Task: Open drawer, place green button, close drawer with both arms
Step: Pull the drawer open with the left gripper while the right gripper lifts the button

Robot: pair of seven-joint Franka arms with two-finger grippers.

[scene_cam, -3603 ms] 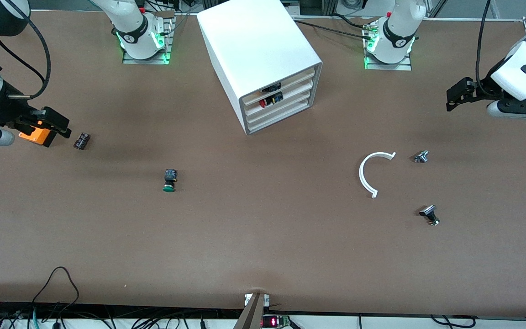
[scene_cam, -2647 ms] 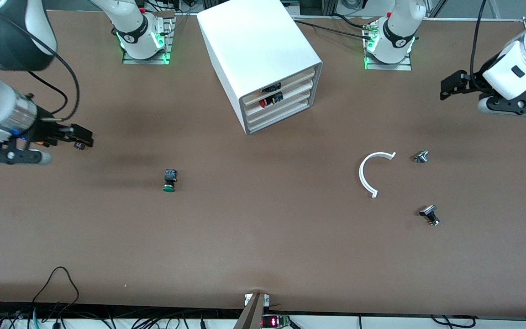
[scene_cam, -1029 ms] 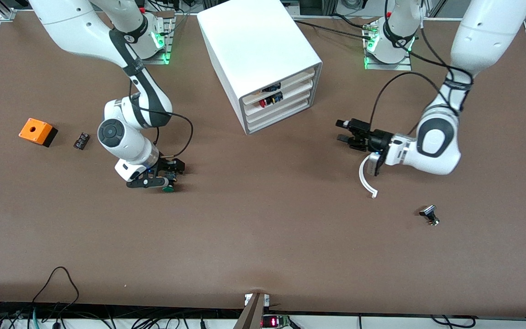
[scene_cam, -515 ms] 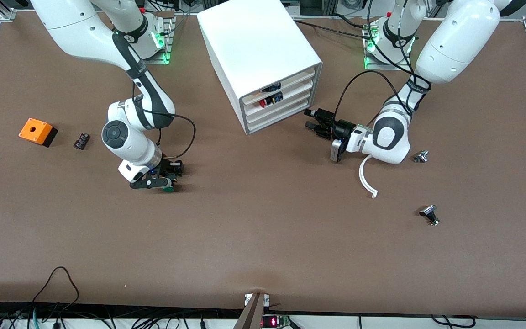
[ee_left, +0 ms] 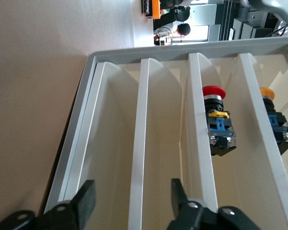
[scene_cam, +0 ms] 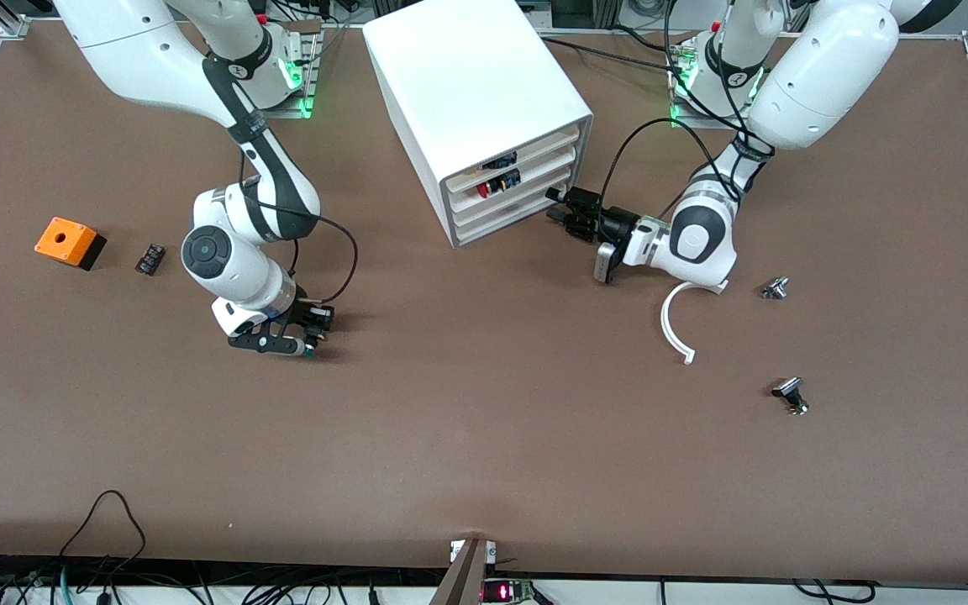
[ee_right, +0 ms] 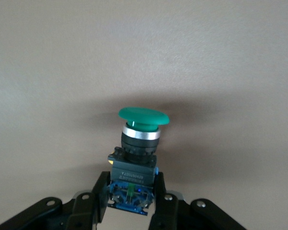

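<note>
The green-capped button (ee_right: 143, 116) lies with its black-and-blue body between my right gripper's (ee_right: 131, 186) fingers, which are shut on it. In the front view only the green cap (scene_cam: 306, 354) shows under that gripper (scene_cam: 309, 329), low at the table; I cannot tell whether it is lifted. My left gripper (scene_cam: 558, 210) is open at the front of the white cabinet (scene_cam: 476, 92). Its fingers (ee_left: 86, 201) stand either side of the front of the second-lowest drawer (ee_left: 138, 143), which is closed.
A red-capped button (ee_left: 215, 124) and an orange-capped one (ee_left: 273, 115) lie in the upper two drawers. An orange box (scene_cam: 69, 242) and a small black part (scene_cam: 149, 258) lie toward the right arm's end. A white arc (scene_cam: 676, 323) and two small metal parts (scene_cam: 775, 288) (scene_cam: 791, 395) lie toward the left arm's.
My left gripper has moved from its own end of the table to the cabinet's drawer fronts. My right gripper has come down around the green button and shifted slightly with it.
</note>
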